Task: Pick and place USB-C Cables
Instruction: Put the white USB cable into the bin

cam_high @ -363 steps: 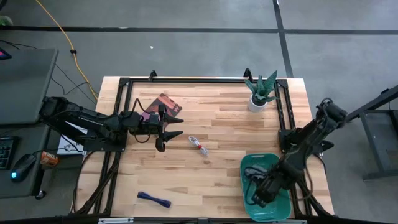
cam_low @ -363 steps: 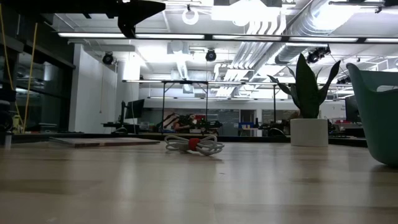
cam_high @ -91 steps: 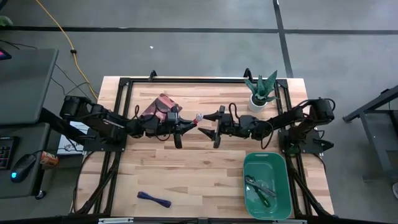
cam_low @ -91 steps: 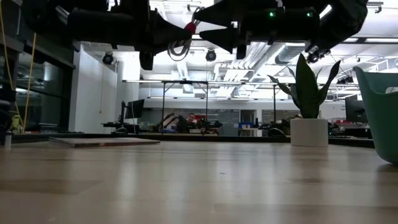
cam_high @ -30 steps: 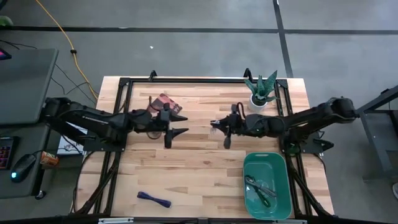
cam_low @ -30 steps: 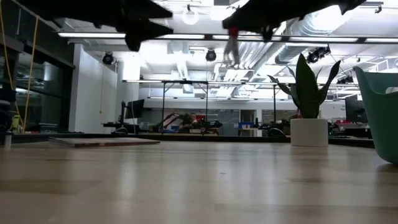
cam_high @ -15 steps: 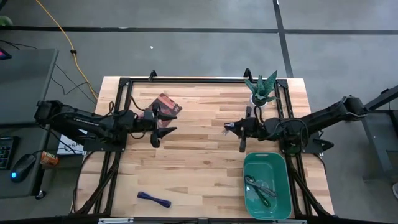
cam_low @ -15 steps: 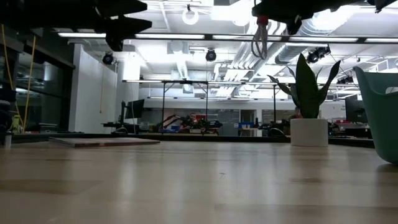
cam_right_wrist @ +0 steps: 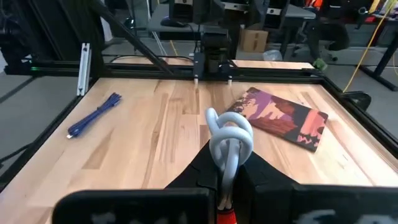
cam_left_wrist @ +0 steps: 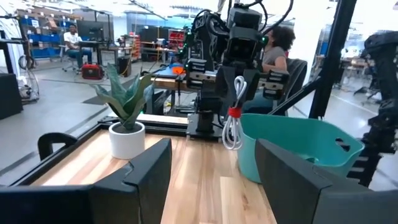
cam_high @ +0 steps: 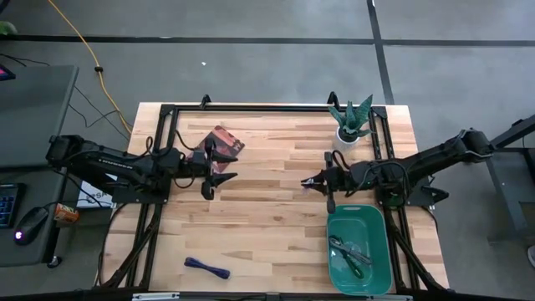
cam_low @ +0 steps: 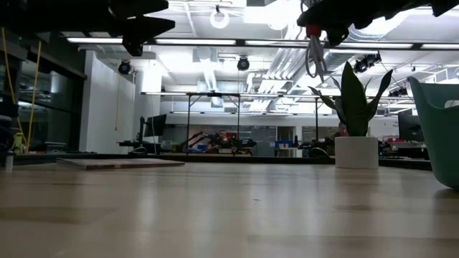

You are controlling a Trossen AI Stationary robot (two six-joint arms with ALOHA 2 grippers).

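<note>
My right gripper point(cam_high: 311, 181) is shut on the white cable bundle with a red band point(cam_low: 314, 54), high above the table just left of the green bin point(cam_high: 378, 219). The bundle also shows in the left wrist view point(cam_left_wrist: 234, 127) and the right wrist view point(cam_right_wrist: 229, 138). My left gripper point(cam_high: 221, 171) is open and empty above the table's left half, near the brown-red booklet point(cam_high: 222, 139). The dark blue cable point(cam_high: 206, 267) lies flat on the table at the near left. A green and a silver-grey cable point(cam_high: 348, 249) lie in the bin. My right gripper pinches the bundle between its two fingers at the end with the red band point(cam_low: 311, 31). The fingers come level from the table's right side. The white loops point(cam_left_wrist: 233, 134) hang below the fingers, clear of the table.
A potted plant point(cam_high: 349, 122) stands at the far right. A black frame point(cam_high: 251, 107) runs around the table top. The booklet lies flat at the far left and also shows in the right wrist view point(cam_right_wrist: 280, 118). People sit in the room beyond the table.
My right gripper has carried the white cable toward the table's right and near edges, toward the green bin, with the bundle hanging and swinging below it. My left gripper has drawn back toward the table's left edge and stayed open.
</note>
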